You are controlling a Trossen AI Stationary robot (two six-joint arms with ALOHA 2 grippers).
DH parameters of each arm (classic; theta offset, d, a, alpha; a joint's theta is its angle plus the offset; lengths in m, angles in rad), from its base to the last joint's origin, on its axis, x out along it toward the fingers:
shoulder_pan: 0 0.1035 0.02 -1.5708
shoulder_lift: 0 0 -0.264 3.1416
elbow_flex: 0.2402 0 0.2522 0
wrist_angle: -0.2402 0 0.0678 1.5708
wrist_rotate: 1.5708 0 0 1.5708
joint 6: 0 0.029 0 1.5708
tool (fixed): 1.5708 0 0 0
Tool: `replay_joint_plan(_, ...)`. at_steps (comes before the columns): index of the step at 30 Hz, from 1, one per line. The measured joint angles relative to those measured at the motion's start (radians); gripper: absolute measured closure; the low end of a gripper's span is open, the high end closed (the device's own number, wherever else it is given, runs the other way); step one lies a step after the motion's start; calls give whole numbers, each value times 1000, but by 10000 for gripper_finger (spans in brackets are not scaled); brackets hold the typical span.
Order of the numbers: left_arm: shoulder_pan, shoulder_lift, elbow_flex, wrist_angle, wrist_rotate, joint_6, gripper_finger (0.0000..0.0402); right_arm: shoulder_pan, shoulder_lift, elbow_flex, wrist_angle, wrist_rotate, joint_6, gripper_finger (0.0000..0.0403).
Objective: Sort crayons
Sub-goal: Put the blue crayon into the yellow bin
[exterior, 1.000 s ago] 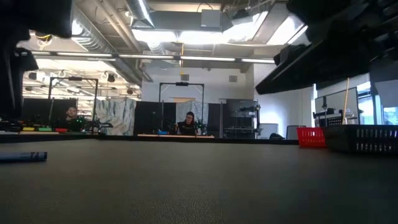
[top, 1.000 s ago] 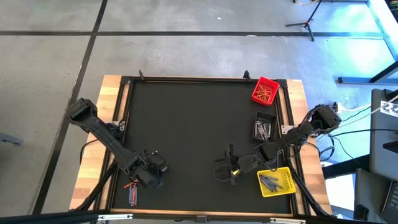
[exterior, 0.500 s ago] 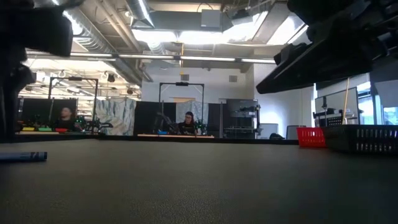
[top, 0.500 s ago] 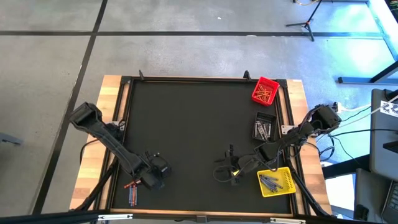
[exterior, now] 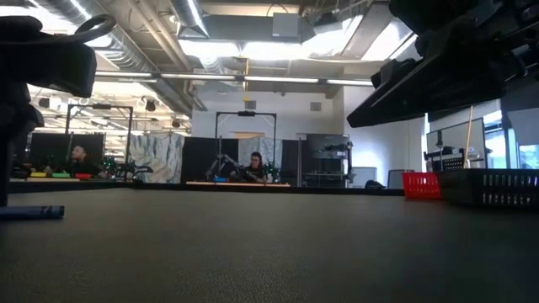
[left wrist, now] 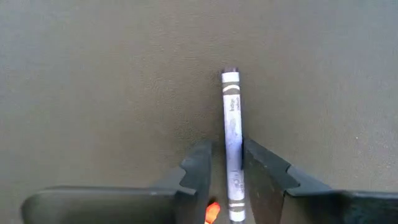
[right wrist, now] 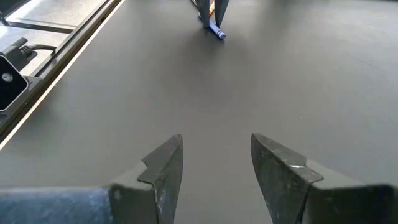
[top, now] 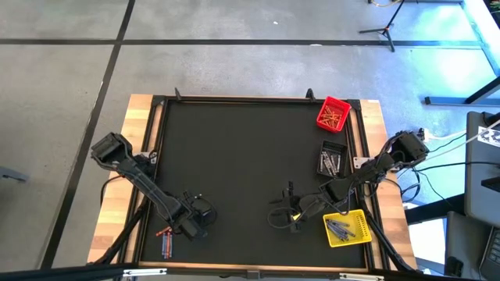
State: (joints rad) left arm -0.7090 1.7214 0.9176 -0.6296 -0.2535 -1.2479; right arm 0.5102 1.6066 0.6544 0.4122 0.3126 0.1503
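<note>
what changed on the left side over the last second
The left hand has lowered slightly at the near left corner and now straddles the blue crayon, fingers closing in on it. The right hand, open, and the red bin, black bin and yellow bin stayed put.

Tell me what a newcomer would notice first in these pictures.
First, the left gripper at the near-left corner of the black mat, its jaws either side of a blue crayon lying flat, an orange crayon beside it. Next, three bins down the mat's right edge: red bin farthest, black bin in the middle, yellow bin nearest. The right gripper hovers open beside the yellow bin.
</note>
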Motion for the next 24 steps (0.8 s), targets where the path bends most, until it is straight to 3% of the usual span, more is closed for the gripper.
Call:
replay_joint_plan(14,1,-14,10,-12,-24,83,396,0,0,0,27,0,0,215)
replay_joint_plan(20,-11,-68,54,17,-162,192,395,0,0,0,37,0,2,215)
replay_joint_plan(24,-21,-79,60,168,-310,335,396,0,0,0,72,0,3,215)
